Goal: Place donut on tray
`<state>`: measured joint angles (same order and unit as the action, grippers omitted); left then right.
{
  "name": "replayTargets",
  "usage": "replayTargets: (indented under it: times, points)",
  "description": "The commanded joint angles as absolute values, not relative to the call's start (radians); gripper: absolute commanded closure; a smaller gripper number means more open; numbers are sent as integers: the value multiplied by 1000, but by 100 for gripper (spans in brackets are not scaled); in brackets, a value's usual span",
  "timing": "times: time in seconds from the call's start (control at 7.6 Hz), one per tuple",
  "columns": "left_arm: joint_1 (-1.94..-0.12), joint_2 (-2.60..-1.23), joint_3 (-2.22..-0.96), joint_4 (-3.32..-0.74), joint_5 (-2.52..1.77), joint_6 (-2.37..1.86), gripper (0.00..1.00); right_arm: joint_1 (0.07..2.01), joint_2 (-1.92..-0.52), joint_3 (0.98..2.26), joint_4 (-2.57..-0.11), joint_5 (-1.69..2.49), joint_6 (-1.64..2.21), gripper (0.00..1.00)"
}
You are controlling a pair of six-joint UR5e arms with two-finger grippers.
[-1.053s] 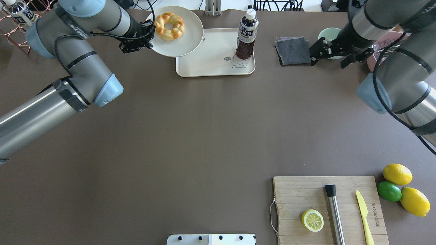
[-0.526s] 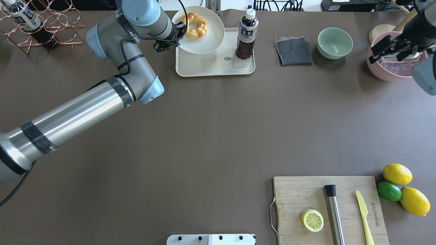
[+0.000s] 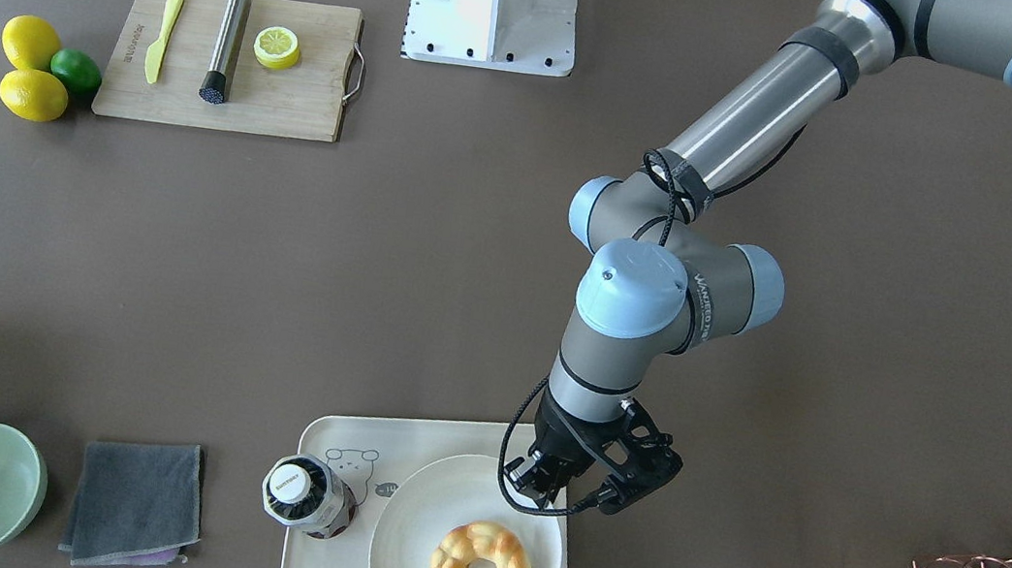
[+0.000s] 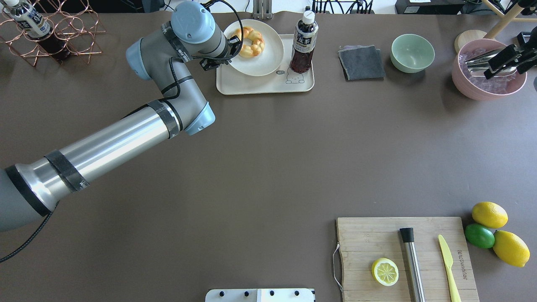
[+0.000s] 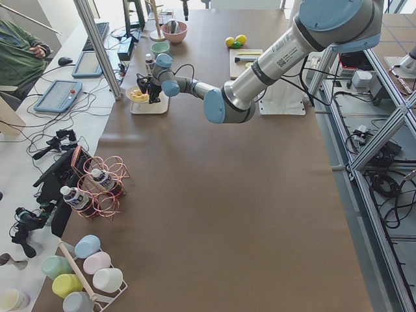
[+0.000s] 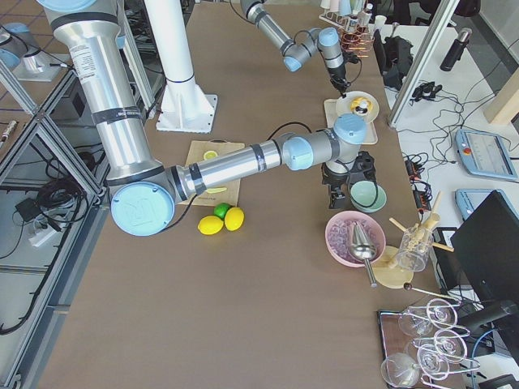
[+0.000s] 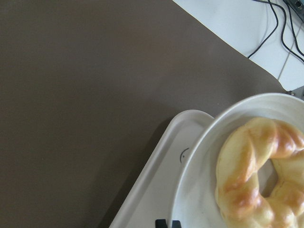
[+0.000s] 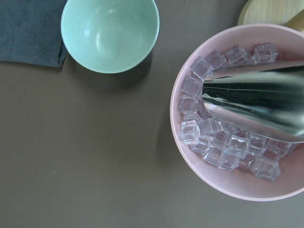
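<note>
- Donut [image 4: 251, 41] is seen lying flat on a round white plate [image 4: 263, 63], toward the plate's far side; it is not gripped directly but carried on the plate, probably so that the glossy pastry is not squashed.
- The plate is held by its rim by the left arm's fingers [image 3: 536, 480], which are closed to a narrow pinch on the edge at the robot's side; the donut lies just beyond them, close but not touching.
- The plate is positioned over the left half of the tray [image 4: 251, 86], the half left free by a dark bottle [image 4: 303, 46] standing on the right half.
- Whether the plate rests on the tray or hangs just above it cannot be told.
- The task is judged nearly done, with only release of the rim remaining.
- The right arm's fingers [image 4: 505, 58] appear parted and empty, still moving well apart near a pink bowl of ice [image 4: 488, 90] on the surface.
</note>
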<state>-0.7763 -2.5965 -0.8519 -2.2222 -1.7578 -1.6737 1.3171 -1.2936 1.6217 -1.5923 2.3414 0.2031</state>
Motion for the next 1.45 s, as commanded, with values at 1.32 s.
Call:
replayTargets:
  times: [1.32]
  points:
    - [-1415,-1624,-1486,-2077,-2348,-197,0,1595,-1483,1529,-1598,2292,-41,0]
